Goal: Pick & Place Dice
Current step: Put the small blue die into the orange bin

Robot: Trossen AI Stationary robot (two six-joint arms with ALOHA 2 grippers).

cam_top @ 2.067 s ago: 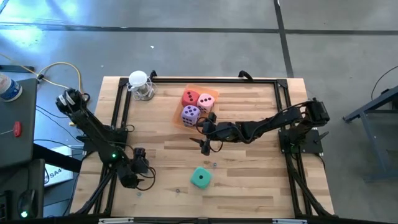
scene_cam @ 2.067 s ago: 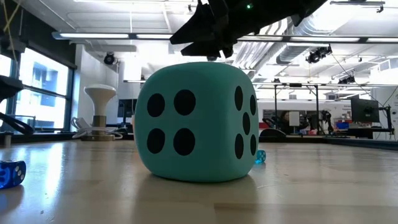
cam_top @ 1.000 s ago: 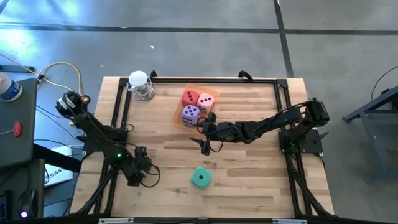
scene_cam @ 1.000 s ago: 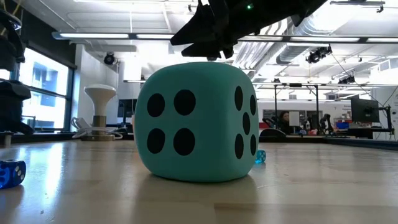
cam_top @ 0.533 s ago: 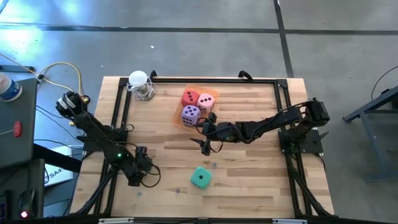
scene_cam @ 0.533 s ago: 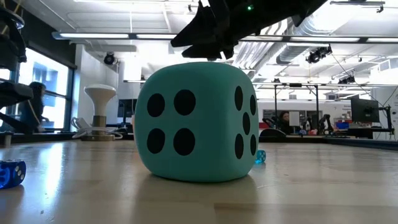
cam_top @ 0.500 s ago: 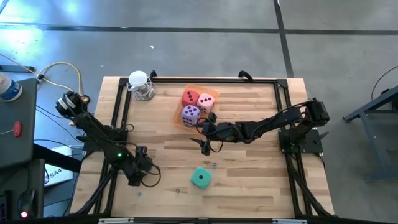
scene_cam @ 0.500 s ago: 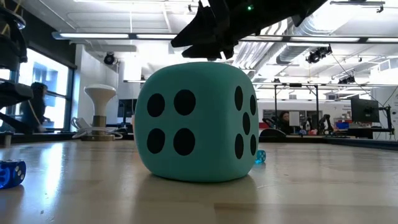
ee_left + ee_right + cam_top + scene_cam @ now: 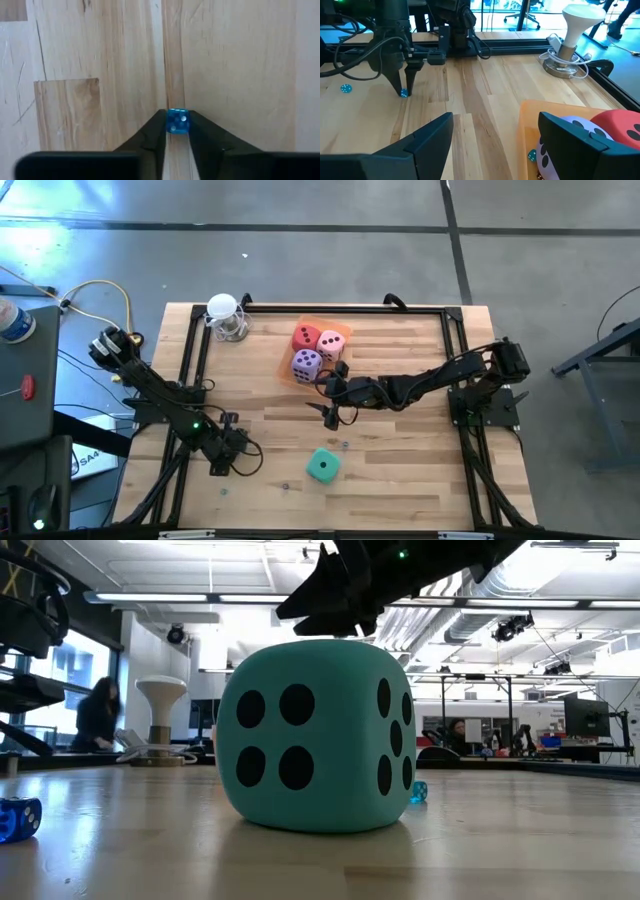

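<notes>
High view: the teal-green die (image 9: 322, 466) sits alone on the tabletop (image 9: 400, 480); red, pink and purple dice fill the orange tray (image 9: 312, 323). Left wrist view: the left claw (image 9: 175, 121) pinches a tiny blue die (image 9: 175, 121), apparently mid-pick; lifting comes next. Right wrist view: the right claw (image 9: 495, 131) hangs spread beside the tray.

Teal-green die (image 9: 322, 466) alone on wood, red die (image 9: 306, 337), pink die (image 9: 331, 344), purple die (image 9: 306, 363) clustered together

Tabletop (image 9: 400, 460): pale jointed wood planks, smooth satin finish. Teal die (image 9: 315, 735): matt, foam-like. Small blue die (image 9: 176, 121): translucent glossy plastic.
</notes>
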